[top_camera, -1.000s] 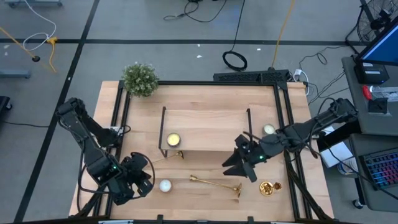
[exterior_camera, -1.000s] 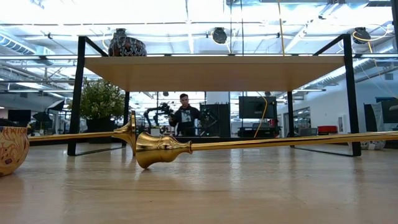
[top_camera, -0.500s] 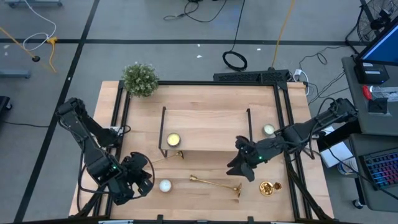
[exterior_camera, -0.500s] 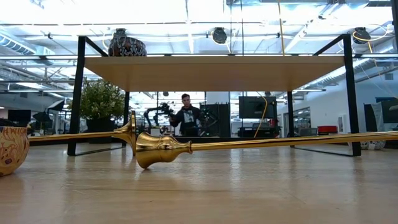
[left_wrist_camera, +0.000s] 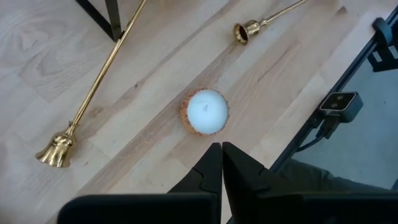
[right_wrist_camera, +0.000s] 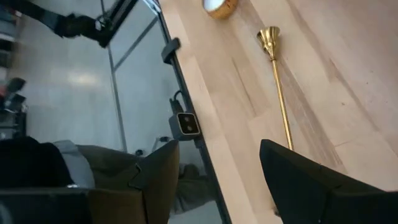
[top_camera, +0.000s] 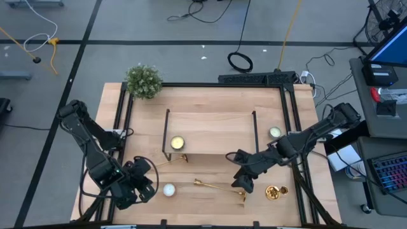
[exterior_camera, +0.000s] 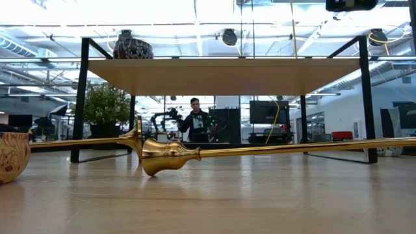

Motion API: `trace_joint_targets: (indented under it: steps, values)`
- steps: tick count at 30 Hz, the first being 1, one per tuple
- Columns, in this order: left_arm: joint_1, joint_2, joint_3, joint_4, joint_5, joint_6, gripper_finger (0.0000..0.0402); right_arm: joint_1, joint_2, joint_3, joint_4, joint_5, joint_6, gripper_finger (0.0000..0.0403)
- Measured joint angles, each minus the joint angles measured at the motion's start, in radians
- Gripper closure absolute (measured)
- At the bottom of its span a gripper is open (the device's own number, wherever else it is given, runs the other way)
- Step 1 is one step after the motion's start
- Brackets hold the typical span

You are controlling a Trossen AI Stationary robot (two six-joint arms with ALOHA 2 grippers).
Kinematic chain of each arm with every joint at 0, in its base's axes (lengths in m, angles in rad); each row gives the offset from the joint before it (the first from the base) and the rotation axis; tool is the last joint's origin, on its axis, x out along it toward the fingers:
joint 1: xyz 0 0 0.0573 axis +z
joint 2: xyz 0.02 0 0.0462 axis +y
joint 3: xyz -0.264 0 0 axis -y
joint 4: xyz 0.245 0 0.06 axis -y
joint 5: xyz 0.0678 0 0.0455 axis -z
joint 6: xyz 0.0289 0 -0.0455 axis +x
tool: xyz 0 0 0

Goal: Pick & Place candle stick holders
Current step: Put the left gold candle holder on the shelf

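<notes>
I have the right hand hanging open and empty high above the flared-base end of the front candle stick holder, which lies flat on the desk with its stem running away from my fingers toward the white tealight. In the right wrist view that stem runs down behind my right-hand finger. My worry is the roll: the stem is thin and round, so if one finger touches first it may skid or spin away across the wood. Closing near the base could also let the long end swing and knock the tealight. A second candle stick holder lies beyond, in front of the wooden shelf, clear of me. The left hand waits fully closed on nothing, to the left of the tealight.
</notes>
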State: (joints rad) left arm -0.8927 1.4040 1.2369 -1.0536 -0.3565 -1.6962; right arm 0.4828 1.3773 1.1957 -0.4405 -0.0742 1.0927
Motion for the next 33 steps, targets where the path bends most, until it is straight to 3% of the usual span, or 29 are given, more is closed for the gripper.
trace_joint_targets:
  steps: [10, 14, 20, 25, 29, 33]
  values:
    - [-0.011, 0.002, 0.0, -0.049, 0.025, 0.177, 0.0385, 0.0, 0.052, 0.0, 0.079, -0.048, -0.016, 0.0184]
    - [-0.011, 0.002, 0.0, -0.086, 0.038, 0.177, 0.0397, 0.0, 0.052, 0.0, 0.111, -0.057, -0.021, 0.0184]
    - [0.014, 0.011, 0.0, -0.195, 0.07, 0.015, 0.0385, -0.002, 0.052, 0.0, 0.207, -0.056, -0.048, 0.0184]
    - [0.015, 0.012, 0.0, -0.189, 0.078, -0.066, 0.0387, -0.015, 0.051, 0.0, 0.274, -0.056, -0.066, 0.0184]
    - [0.015, 0.012, 0.0, -0.189, 0.095, -0.271, 0.0398, -0.03, 0.051, 0.0, 0.31, -0.056, -0.066, 0.0184]
    - [0.015, 0.012, 0.0, -0.16, 0.097, -0.409, 0.0381, -0.048, 0.051, 0.0, 0.326, -0.052, -0.062, 0.0184]
